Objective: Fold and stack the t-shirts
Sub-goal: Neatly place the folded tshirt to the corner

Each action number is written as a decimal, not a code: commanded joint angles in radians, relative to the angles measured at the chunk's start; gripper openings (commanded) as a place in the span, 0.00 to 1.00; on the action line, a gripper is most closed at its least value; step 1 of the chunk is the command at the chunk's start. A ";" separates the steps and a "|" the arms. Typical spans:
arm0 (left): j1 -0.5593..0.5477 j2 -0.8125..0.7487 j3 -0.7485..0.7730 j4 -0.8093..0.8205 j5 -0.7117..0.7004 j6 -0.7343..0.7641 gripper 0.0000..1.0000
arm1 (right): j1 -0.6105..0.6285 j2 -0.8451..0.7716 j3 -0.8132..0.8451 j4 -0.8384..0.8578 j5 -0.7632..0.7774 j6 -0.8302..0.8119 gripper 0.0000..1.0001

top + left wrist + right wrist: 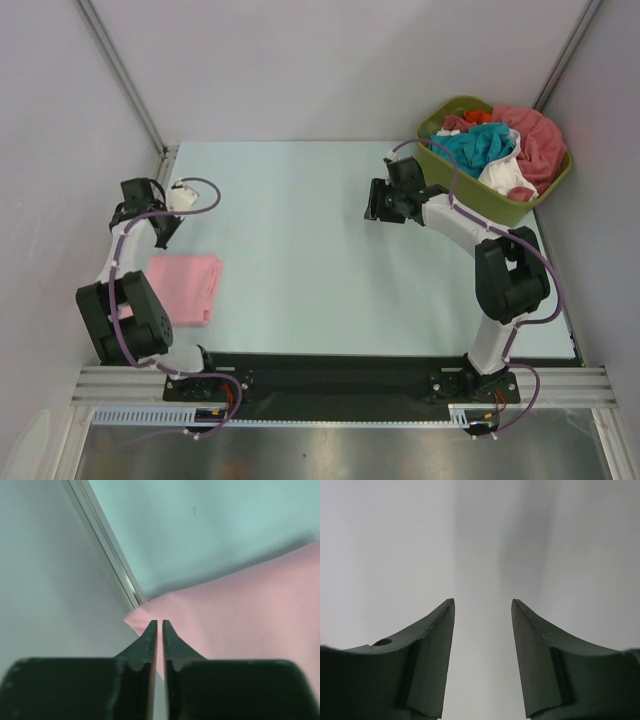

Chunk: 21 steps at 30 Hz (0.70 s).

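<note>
Olive-green tub (pixel 468 186) at the table's (pixel 320 270) far right corner, filled above its rim with crumpled shirts: teal (pixel 472 146), coral-red (pixel 535 140), white (pixel 508 176), and a scrap of orange (pixel 478 117) at the back. Pink shirt (pixel 185 287), folded flat, lies apart on the table's left side beside the left arm. Left gripper (pixel 160 623) is poised at the pink shirt's far corner, jaws drawn almost together with only a thin slit between; whether cloth is pinched cannot be told. Right gripper (pixel 482 602) hangs just left of the tub, jaws spread, nothing between them.
</note>
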 commanded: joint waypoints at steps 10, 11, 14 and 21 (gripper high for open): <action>0.114 0.192 -0.019 0.172 -0.276 -0.046 0.00 | -0.003 -0.075 -0.023 0.004 0.005 -0.003 0.54; 0.123 0.209 -0.013 0.177 -0.270 -0.044 0.00 | -0.005 -0.074 -0.014 0.003 0.006 -0.003 0.54; 0.134 0.266 0.019 0.171 -0.258 -0.043 0.00 | -0.006 -0.072 -0.003 -0.007 0.015 -0.004 0.54; 0.137 0.343 0.067 0.207 -0.244 -0.053 0.00 | -0.012 -0.072 0.006 -0.019 0.023 -0.005 0.54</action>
